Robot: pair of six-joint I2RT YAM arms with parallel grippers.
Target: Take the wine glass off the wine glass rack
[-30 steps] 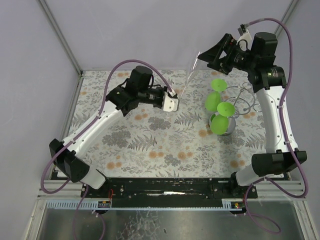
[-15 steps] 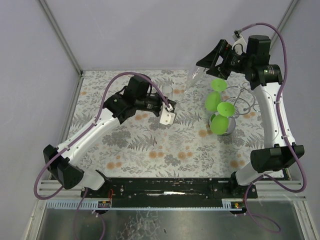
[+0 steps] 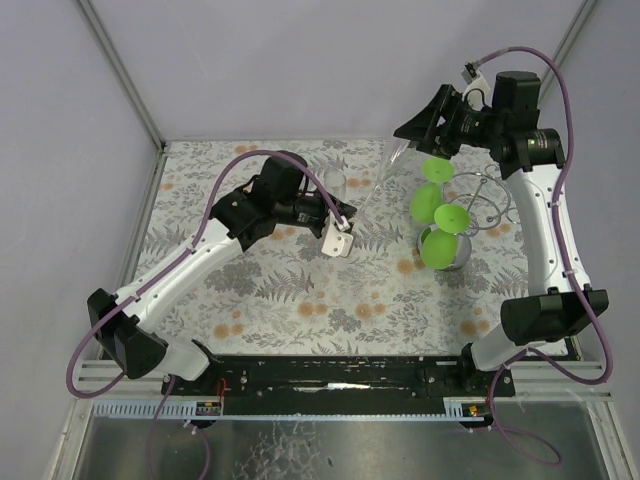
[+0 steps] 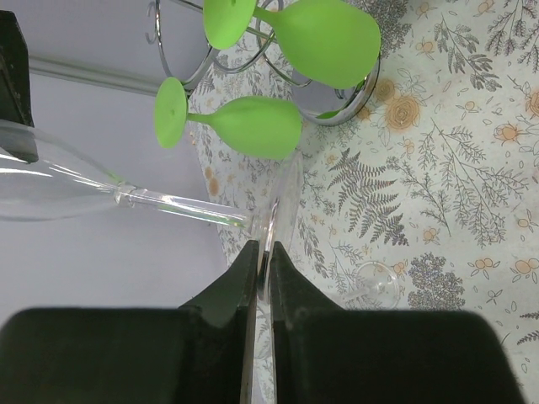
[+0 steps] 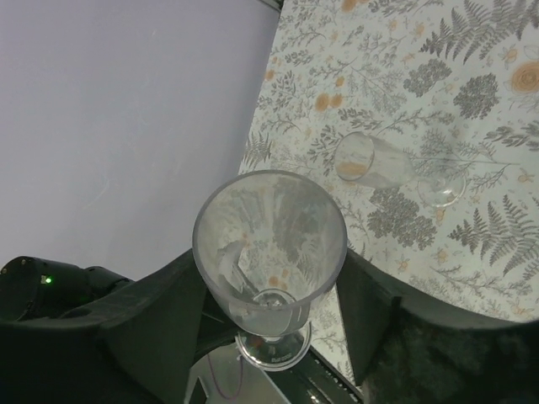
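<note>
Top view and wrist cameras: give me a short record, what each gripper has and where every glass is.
Left gripper: shut on the foot of the clear wine glass
Right gripper: fingers flank its bowl; grip unclear
Clear wine glass: in the air, apart from the wine glass rack
On rack: two green glasses
On table: second clear glass, standing upright

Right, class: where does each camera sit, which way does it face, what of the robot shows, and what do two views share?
Top external: above and behind the bases, looking down on the table; left arm, right arm, left tool, right tool show.
Left wrist: on the left arm, facing the rack and green glasses; its shut fingers pinch the clear wine glass's foot.
Right wrist: on the right arm, looking into that glass's bowl; its fingers flank it.
Shared: both wrist views show that glass.
</note>
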